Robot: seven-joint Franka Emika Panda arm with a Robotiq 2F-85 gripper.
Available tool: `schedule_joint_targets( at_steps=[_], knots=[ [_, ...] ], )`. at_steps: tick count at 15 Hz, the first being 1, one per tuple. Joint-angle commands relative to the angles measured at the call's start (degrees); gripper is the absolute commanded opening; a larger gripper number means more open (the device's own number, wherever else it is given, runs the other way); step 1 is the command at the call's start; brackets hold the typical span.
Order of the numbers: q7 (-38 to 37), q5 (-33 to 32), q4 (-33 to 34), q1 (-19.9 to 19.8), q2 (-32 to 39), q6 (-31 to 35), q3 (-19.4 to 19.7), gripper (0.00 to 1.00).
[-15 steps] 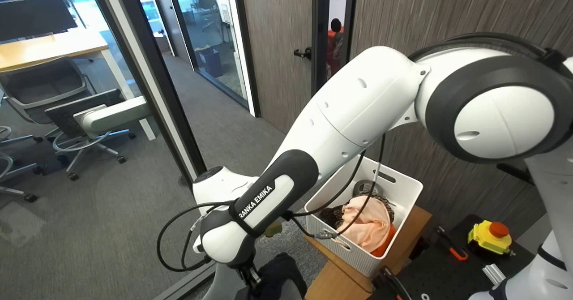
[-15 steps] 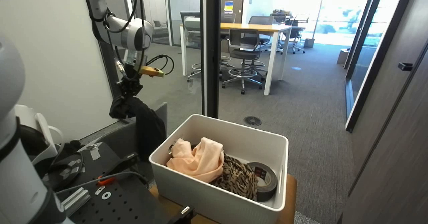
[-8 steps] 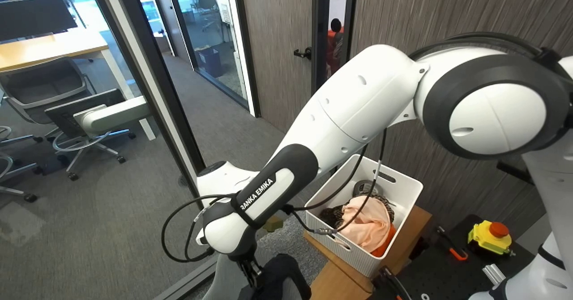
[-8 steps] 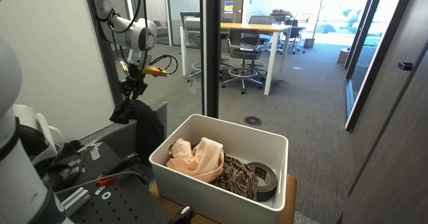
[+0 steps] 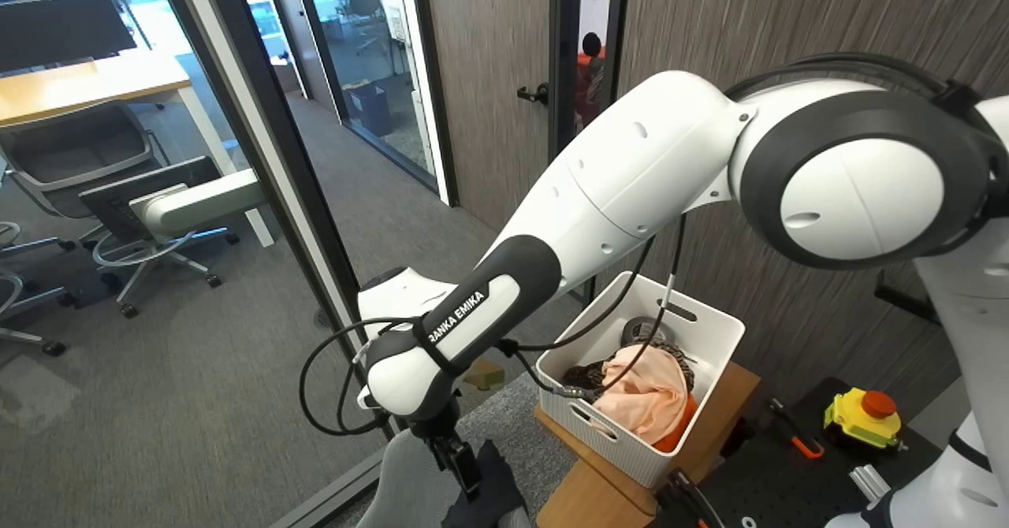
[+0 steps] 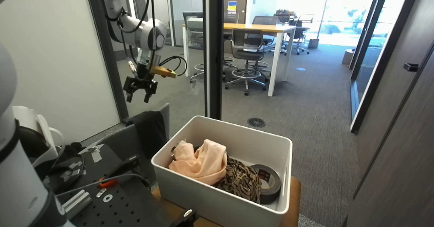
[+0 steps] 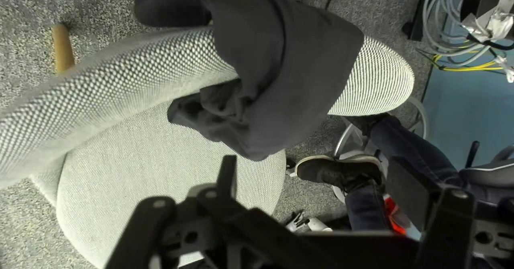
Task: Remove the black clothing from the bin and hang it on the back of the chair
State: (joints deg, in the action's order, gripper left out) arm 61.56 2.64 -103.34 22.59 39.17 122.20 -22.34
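Observation:
Draped over the top of the grey chair's back [image 7: 132, 72] is the black clothing [image 7: 289, 68], one part hanging on the seat side and another on the far side. In an exterior view, the same clothing [image 6: 149, 128] lies across the chair back [image 6: 117, 140]. Above it my gripper [image 6: 138, 100] stands open, fingers spread and nothing between them, apart from the cloth. The wrist view has the gripper [image 7: 313, 168] wide open too. The white bin [image 6: 193, 200] holds a peach cloth [image 6: 203, 162], a leopard-print cloth [image 6: 240, 179] and a tape roll [image 6: 271, 188].
The bin rests on a wooden stand [image 5: 583, 500] beside the chair. A black perforated board [image 6: 118, 203] carries tools and a cable. A person's shoe [image 7: 341, 172] and legs show beyond the chair seat [image 7: 160, 156]. A glass partition post [image 6: 213, 50] rises behind the bin.
The gripper was shut on the black clothing and has since opened and let it go. The clothing has settled lower on the chair back, while the hand has shifted slightly towards the bin side.

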Motion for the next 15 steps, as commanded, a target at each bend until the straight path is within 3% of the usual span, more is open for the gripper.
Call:
schedule_joint_targets(
  at_steps=[1, 6, 15],
  knots=[
    [-2.3, -2.2, 1.2, -1.5, -0.6, -4.4, 1.1, 1.00],
    [-6.5, -5.3, -4.6, -5.4, -7.8, -9.9, 4.7, 1.00],
    [-20.3, -3.3, -19.3, -12.3, -34.4, -18.9, 8.2, 1.00]
  ],
)
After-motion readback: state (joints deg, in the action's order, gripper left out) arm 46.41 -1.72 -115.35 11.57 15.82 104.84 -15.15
